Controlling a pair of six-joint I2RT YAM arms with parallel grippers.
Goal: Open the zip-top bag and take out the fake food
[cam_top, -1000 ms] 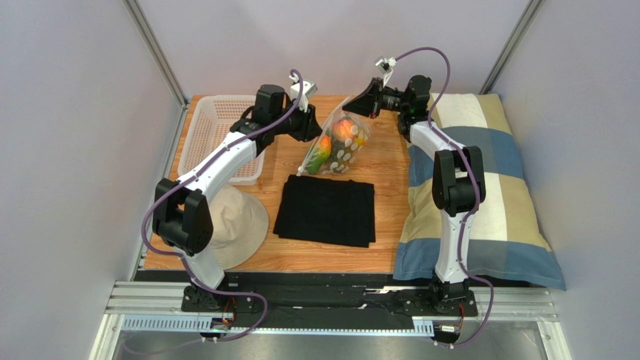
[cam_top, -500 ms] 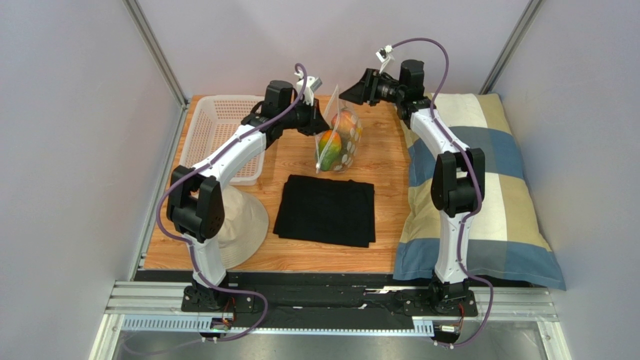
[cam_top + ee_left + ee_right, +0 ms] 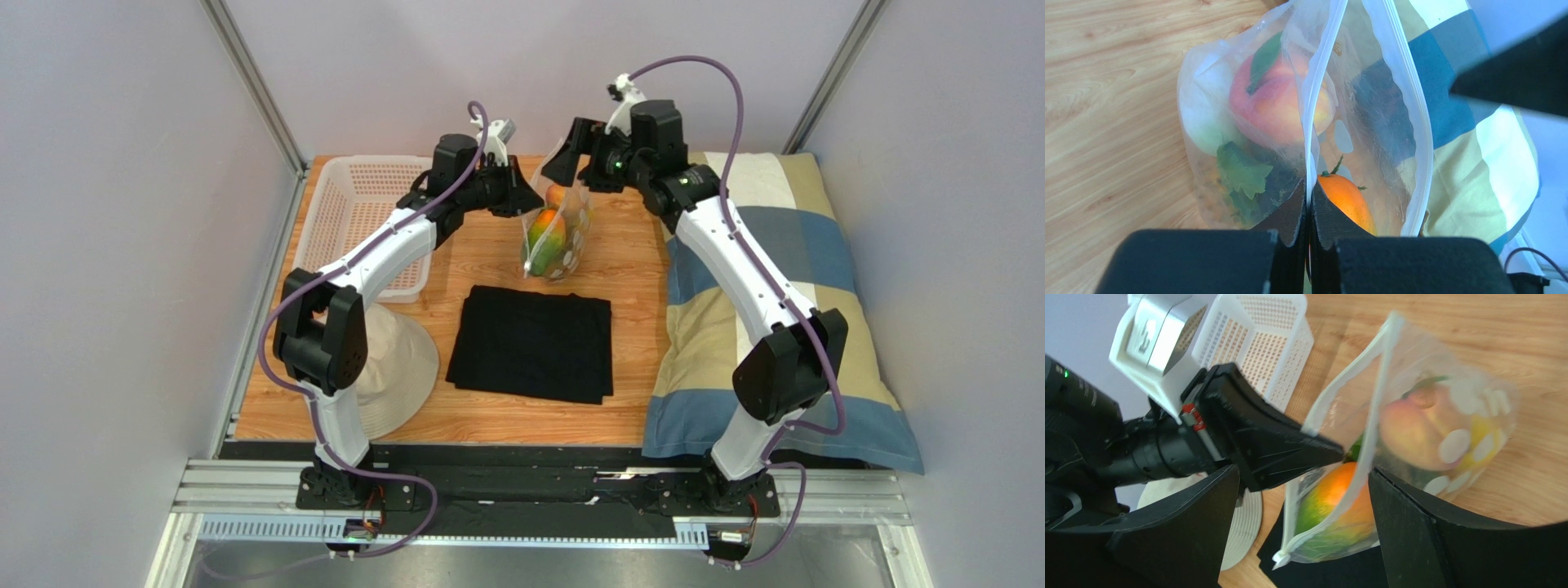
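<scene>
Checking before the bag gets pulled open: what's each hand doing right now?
Left hand: closed, pinching one rim of the bag.
Right hand: open, holding nothing.

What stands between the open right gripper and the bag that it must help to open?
Nothing visible does. The bag is straight ahead of the right gripper. The left gripper pinches one lip from the side; the other lip is free.

Clear, white-dotted plastic zip-top bag [image 3: 570, 227] upright at the far middle of wooden table [image 3: 626, 263], mouth parted. Inside, plastic fake food [image 3: 1281, 101]: peach, orange-green mango [image 3: 1333, 493], green leaves.
</scene>
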